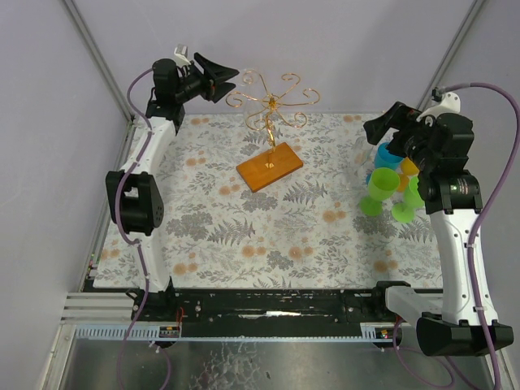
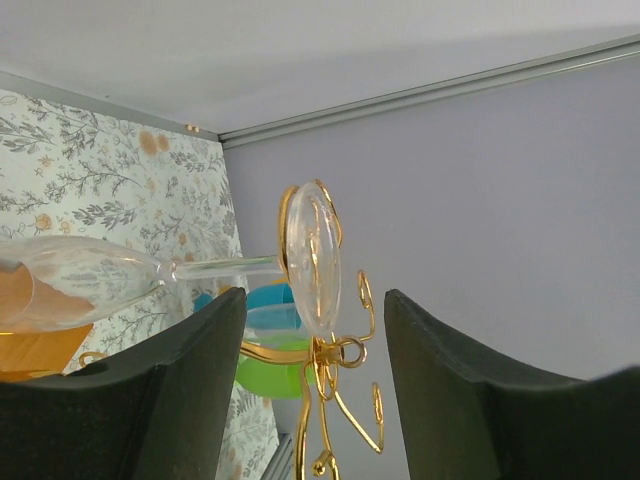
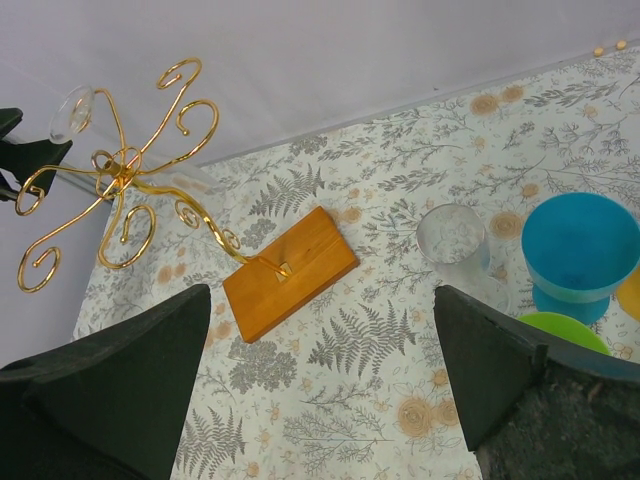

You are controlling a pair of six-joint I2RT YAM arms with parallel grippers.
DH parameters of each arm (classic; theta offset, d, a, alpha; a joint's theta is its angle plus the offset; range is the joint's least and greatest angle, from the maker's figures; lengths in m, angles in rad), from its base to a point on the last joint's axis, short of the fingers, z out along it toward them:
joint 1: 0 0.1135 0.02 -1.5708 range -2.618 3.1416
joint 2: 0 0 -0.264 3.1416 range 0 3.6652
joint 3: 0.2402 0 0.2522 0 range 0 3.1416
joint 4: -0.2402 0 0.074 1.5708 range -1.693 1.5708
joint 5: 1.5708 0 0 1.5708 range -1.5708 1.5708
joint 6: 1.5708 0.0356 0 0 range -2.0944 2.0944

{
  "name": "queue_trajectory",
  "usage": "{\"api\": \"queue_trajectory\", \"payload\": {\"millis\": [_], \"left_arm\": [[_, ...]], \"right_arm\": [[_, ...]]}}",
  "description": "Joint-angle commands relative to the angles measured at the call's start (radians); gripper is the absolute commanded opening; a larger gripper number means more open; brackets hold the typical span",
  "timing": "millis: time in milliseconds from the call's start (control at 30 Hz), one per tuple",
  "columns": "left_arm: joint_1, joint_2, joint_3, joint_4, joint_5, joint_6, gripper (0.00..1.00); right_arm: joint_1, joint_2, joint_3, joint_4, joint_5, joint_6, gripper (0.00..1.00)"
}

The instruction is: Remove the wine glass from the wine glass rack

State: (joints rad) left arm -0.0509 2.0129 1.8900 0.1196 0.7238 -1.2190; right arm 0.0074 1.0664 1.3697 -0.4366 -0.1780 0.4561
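The wine glass rack [image 1: 272, 101] is gold scrolled wire on an orange base [image 1: 270, 166] at the back middle of the table. A clear wine glass hangs upside down from a scroll on its left side. In the left wrist view I see its round foot [image 2: 313, 262], stem [image 2: 225, 268] and bowl [image 2: 85, 280]. My left gripper [image 1: 219, 81] is open, level with the foot, fingers [image 2: 190, 380] on either side and apart from it. My right gripper [image 1: 386, 130] is open and empty at the right. The right wrist view shows the rack [image 3: 125, 180] and the foot [image 3: 72, 112].
Several coloured plastic glasses stand below my right gripper: green [image 1: 382, 187], blue [image 1: 388, 154], yellow [image 1: 409, 169]. A clear tumbler [image 3: 450, 235] stands beside the blue one [image 3: 580, 245]. Grey enclosure walls [image 1: 341, 49] stand close behind the rack. A floral mat [image 1: 268, 236] covers the table.
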Motion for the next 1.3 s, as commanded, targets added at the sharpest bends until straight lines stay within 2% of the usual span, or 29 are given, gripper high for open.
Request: {"api": "queue_trajectory", "payload": {"millis": [0, 100, 567, 767, 1133, 1267], "left_arm": [[-0.011, 0.025, 0.044, 0.049, -0.004, -0.008, 0.56], [-0.018, 0.035, 0.050, 0.055, -0.004, -0.011, 0.55], [-0.038, 0.048, 0.060, 0.070, -0.008, -0.024, 0.33], [-0.037, 0.039, 0.047, 0.071, -0.009, -0.024, 0.28], [-0.038, 0.029, 0.034, 0.078, -0.009, -0.038, 0.02], [-0.037, 0.025, 0.032, 0.080, -0.009, -0.048, 0.00]], "right_arm": [[0.006, -0.027, 0.004, 0.003, -0.012, 0.007, 0.99], [0.006, -0.029, 0.008, -0.004, -0.011, 0.006, 0.99], [0.006, -0.046, 0.011, -0.030, -0.003, -0.002, 0.99], [0.006, -0.049, 0.007, -0.028, -0.009, -0.002, 0.98], [0.006, -0.054, 0.004, -0.031, -0.011, 0.000, 0.99], [0.006, -0.058, 0.003, -0.034, -0.011, 0.000, 0.98]]}}
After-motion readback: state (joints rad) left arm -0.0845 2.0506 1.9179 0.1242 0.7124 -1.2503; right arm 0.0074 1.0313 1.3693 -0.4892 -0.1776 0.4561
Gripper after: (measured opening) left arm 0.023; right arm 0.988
